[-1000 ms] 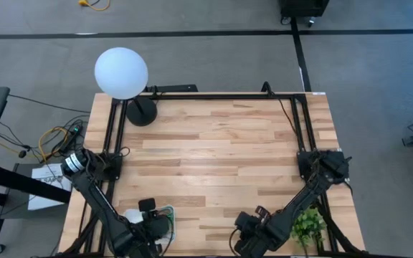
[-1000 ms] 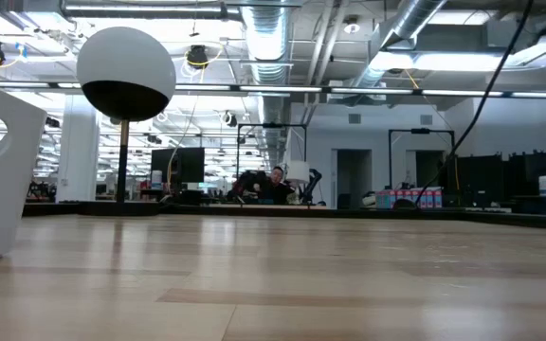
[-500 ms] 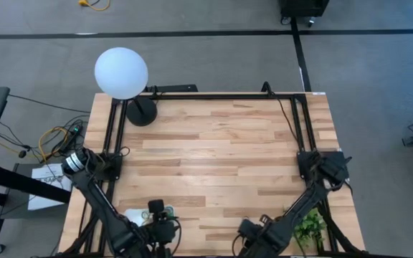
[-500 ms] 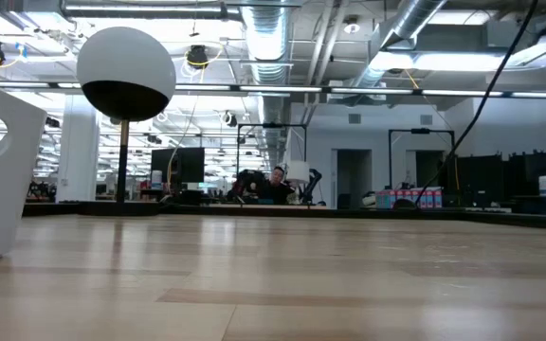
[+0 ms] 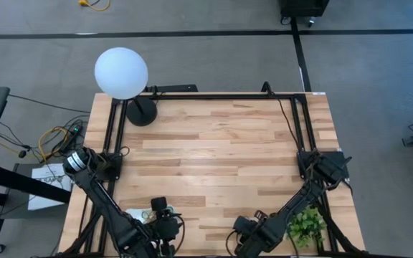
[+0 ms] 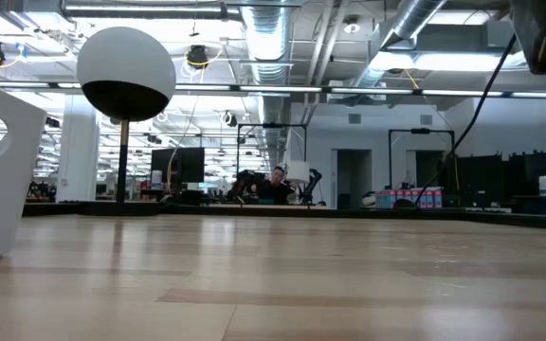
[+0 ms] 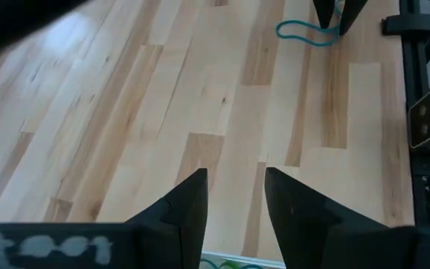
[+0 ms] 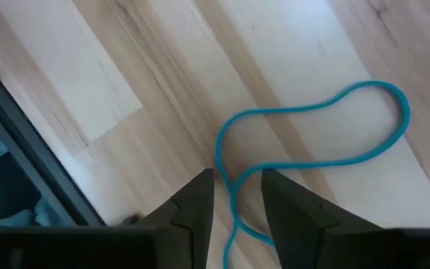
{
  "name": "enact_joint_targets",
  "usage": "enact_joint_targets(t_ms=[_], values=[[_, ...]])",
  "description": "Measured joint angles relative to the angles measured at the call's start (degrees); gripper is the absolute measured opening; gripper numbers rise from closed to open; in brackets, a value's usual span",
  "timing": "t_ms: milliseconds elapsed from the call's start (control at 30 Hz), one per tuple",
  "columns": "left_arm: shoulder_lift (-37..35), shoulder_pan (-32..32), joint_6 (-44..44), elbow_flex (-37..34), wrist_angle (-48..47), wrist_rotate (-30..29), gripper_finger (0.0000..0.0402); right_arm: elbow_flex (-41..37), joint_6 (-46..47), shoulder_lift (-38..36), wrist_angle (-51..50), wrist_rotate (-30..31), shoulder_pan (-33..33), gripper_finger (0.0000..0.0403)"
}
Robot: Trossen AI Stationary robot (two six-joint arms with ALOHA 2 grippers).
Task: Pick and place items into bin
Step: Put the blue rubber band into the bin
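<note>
The left gripper [image 5: 165,228] sits at the table's [image 5: 214,150] near edge beside the white bin [image 5: 140,215], its fingers [image 7: 189,205] spread with nothing between them. To the right, the right gripper [image 8: 234,198] hangs low, fingers apart, straddling a teal rubber band [image 8: 312,153] lying flat on the wood.

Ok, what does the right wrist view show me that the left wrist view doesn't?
Only the right wrist view: a close look at the teal rubber band, with one strand running through the gap of the right gripper, whose jaws stand open around it.

Only the left wrist view: the left gripper, jaws open over bare wood, and the right gripper's tips farther off at the band.

Both: the same teal rubber band lying flat on the wooden table.
</note>
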Motion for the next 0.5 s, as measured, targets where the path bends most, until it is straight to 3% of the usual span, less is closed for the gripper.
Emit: enact_joint_targets(t_ms=[167,267,400,500], values=[[0.3,-0.2,-1.4,0.0,0.3,-0.7,0.0126,0.1,2.1,1.4,0.5,0.5,1.2,0.0105],[0.3,-0.1,-2.3,-0.4,2.1,-1.9,0.0126,0.1,3.7,1.7,0.5,2.7,2.0,0.008],[0.3,0.4,-2.7,-0.4,3.7,-2.8,0.0126,-0.2,3.5,0.6,1.1,10.0,2.8,0.0015],[0.3,1.3,-3.1,-0.4,3.7,-2.9,0.0126,0.4,1.0,-0.3,1.5,17.3,2.4,0.0011]])
